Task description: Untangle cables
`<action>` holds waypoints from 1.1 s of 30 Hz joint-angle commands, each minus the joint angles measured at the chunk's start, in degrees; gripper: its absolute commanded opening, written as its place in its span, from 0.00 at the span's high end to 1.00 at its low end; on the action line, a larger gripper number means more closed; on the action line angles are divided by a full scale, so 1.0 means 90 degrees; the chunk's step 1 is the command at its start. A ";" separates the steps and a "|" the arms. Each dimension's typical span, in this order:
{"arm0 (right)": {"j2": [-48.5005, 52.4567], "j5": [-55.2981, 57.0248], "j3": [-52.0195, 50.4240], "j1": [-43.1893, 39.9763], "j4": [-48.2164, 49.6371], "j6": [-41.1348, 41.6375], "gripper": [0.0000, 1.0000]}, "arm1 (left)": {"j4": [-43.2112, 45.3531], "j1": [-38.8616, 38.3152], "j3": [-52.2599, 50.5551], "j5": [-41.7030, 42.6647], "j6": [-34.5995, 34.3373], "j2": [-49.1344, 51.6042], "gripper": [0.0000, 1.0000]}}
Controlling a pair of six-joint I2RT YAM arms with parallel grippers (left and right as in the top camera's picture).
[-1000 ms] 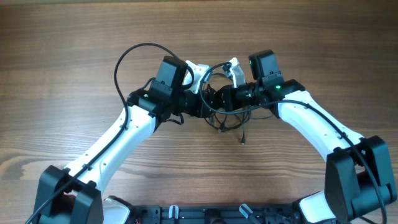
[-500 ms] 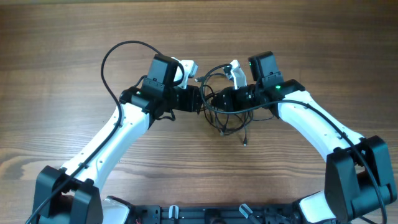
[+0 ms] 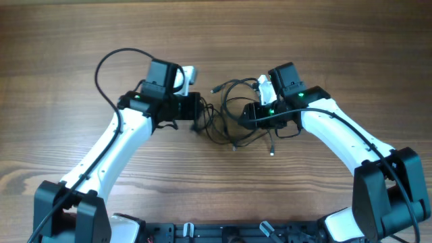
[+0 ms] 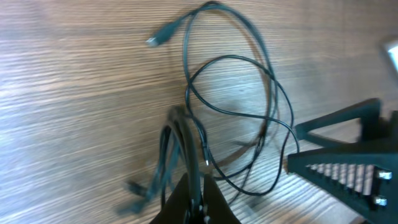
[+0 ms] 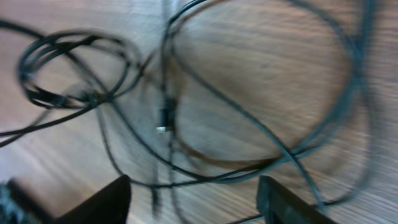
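Note:
The cables are thin black cords lying in loose overlapping loops on the wooden table between my two grippers. One plug end points up-left and another lies toward the front. My left gripper is at the tangle's left edge. In the left wrist view this gripper is shut on one strand of the cables. My right gripper sits at the tangle's right side. The right wrist view shows it open, fingers wide apart over the blurred cables, holding nothing.
A thick black arm cable arcs out to the left of the left arm. Bare wooden table lies beyond both grippers. The right gripper's dark fingers show at the right edge of the left wrist view.
My left gripper has shut on a strand and moved left, drawing the bundle out into wider loops. The right gripper has opened and let go of the cables.

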 commanded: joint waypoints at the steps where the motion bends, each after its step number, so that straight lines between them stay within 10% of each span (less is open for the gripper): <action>1: -0.0129 -0.0148 0.0022 -0.0015 0.0393 0.0231 0.25 | -0.0068 0.0114 0.0029 0.0381 0.0007 0.0044 0.96; 8: -0.0129 -0.2497 0.0022 -0.0015 0.2038 0.1134 0.64 | 0.0478 -0.0109 0.0029 0.2052 0.0078 0.0041 0.96; 17: -0.0129 -0.2599 0.0017 -0.0007 0.2013 0.2295 0.63 | 0.1217 -0.0109 0.0032 0.3371 0.0051 0.0041 0.96; 26: -0.0129 -0.2297 0.0017 0.0017 0.2023 0.2795 0.93 | 0.1627 -0.0109 0.0032 0.3927 -0.0284 0.0041 0.96; 33: -0.0129 -0.2280 0.0017 0.0022 0.2387 0.3121 0.80 | 0.1632 -0.0109 0.0032 0.3927 -0.0284 0.0041 0.96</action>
